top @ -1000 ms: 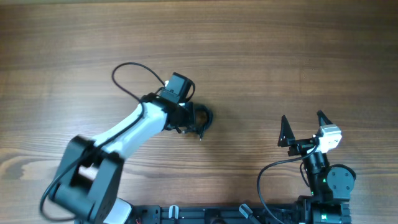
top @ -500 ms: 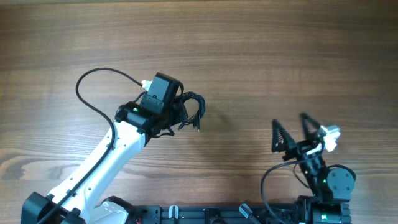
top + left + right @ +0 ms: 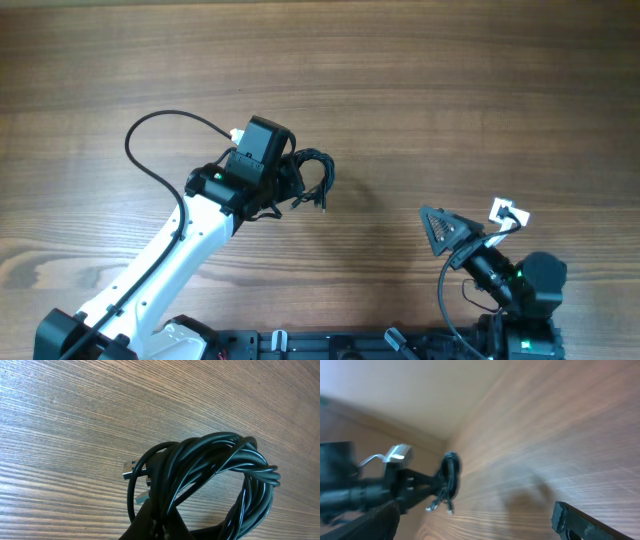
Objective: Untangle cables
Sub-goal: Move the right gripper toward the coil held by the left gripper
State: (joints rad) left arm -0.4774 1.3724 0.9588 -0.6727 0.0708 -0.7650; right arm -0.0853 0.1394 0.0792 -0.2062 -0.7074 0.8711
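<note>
Left hand (image 3: 292, 182) closed, far forward; right hand (image 3: 440, 228) wide open, rolled sideways.

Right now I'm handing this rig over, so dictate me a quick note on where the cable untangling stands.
Left hand: shut on the coiled bundle of thin black cables, held above the brown wooden table, a silver plug end sticking out.
Right hand: open, empty, near the front edge, apart from the bundle.
Done: bundle picked up.
Left: every strand is coiled together; separate them.
</note>
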